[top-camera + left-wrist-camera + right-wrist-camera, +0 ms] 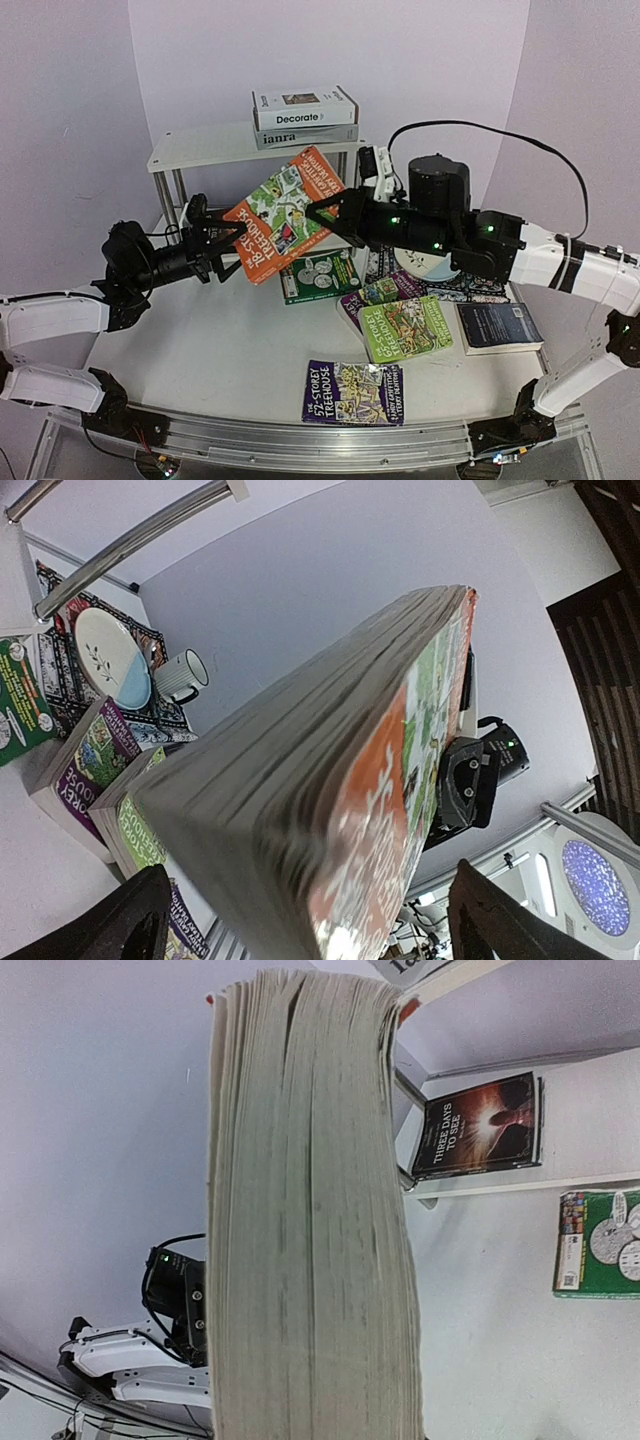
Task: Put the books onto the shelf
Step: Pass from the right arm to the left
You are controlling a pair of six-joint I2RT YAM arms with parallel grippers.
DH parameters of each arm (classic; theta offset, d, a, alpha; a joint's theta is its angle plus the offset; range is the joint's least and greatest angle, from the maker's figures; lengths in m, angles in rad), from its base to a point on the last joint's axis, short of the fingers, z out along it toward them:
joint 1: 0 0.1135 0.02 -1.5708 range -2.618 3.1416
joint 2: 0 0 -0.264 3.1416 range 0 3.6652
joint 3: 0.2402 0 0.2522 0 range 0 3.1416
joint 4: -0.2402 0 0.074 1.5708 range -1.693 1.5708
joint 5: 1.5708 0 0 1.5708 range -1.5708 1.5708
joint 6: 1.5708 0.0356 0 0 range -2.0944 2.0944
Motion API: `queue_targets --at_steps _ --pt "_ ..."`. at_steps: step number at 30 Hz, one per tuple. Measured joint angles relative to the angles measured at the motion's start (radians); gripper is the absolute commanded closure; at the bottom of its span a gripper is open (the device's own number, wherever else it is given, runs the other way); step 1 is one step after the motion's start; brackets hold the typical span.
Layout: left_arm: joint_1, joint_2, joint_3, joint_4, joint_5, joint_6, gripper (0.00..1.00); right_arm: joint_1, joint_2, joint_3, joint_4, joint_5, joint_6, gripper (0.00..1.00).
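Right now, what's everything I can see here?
shelf: one, white, chrome legs, table's far side
ianra book: one, grey, shelf top
Decorate book: one, white, stacked on it
Three Days to See book: one, dark, lower tier
orange Treehouse book: one, held up before the shelf
green book: one, flat on table by shelf
lime Treehouse book: one, overlapping a purple book
purple Treehouse book: one, table's near edge
navy book: one, table's right side
placemat: one, dark patterned, right of green book
plate: one, pale, on placemat
mug: one, white, beside the plate
right gripper: black, shut on orange book
left gripper: black, open, fingers either side of that book
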Motion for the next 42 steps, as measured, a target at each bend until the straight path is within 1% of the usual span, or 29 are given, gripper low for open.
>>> queue_targets --at_steps 1,3,4,6,7,8,10,12,15,20,23,26,30,32,35,42 --pt "-0.002 0.001 0.001 0.007 0.000 -0.006 0.18 0.000 0.008 0.000 0.006 -0.011 0.009 0.96" --pt "-0.004 0.003 0.003 0.023 0.000 -0.019 0.35 0.000 0.019 0.000 0.011 -0.028 0.024 0.92" --pt "-0.004 0.004 0.003 0.028 0.001 -0.021 0.46 0.000 0.024 0.000 0.012 -0.032 0.030 0.82" --pt "-0.004 0.005 0.003 0.033 -0.001 -0.036 0.70 0.000 0.027 0.000 0.023 -0.032 0.040 0.51" --pt "-0.003 0.005 0.003 0.033 -0.003 -0.040 0.77 0.000 0.027 -0.001 0.030 -0.032 0.042 0.35" --pt "-0.003 0.005 0.003 0.035 -0.004 -0.046 0.85 0.000 0.026 -0.001 0.040 -0.030 0.047 0.25" --pt "-0.005 0.001 0.003 0.035 -0.005 -0.043 0.94 0.000 0.021 -0.018 0.072 -0.019 0.043 0.12" --pt "-0.007 -0.005 0.000 0.033 -0.009 -0.045 0.99 0.000 0.006 -0.049 0.083 0.002 0.032 0.04" --pt "-0.008 -0.012 -0.017 0.028 -0.023 -0.056 1.00 0.000 -0.035 -0.107 0.061 0.063 -0.006 0.02" --pt "-0.007 -0.012 -0.057 0.015 -0.053 -0.070 1.00 0.000 -0.138 -0.181 -0.053 0.190 -0.107 0.02" --pt "-0.006 -0.012 -0.080 0.004 -0.072 -0.074 0.98 0.000 -0.203 -0.206 -0.146 0.251 -0.213 0.02" --pt "-0.005 -0.012 -0.098 -0.014 -0.097 -0.086 0.96 0.000 -0.231 -0.206 -0.228 0.284 -0.331 0.02" --pt "-0.005 0.000 -0.104 -0.060 -0.131 -0.110 0.95 0.000 -0.232 -0.206 -0.348 0.315 -0.495 0.02" --pt "-0.005 0.013 -0.104 -0.083 -0.141 -0.125 0.97 0.000 -0.226 -0.206 -0.391 0.323 -0.577 0.02" --pt "-0.003 0.053 -0.104 -0.121 -0.143 -0.149 1.00 0.000 -0.203 -0.203 -0.428 0.325 -0.689 0.02" --pt "-0.002 0.131 -0.103 -0.199 -0.121 -0.179 1.00 0.014 -0.095 -0.120 -0.455 0.326 -0.860 0.02"
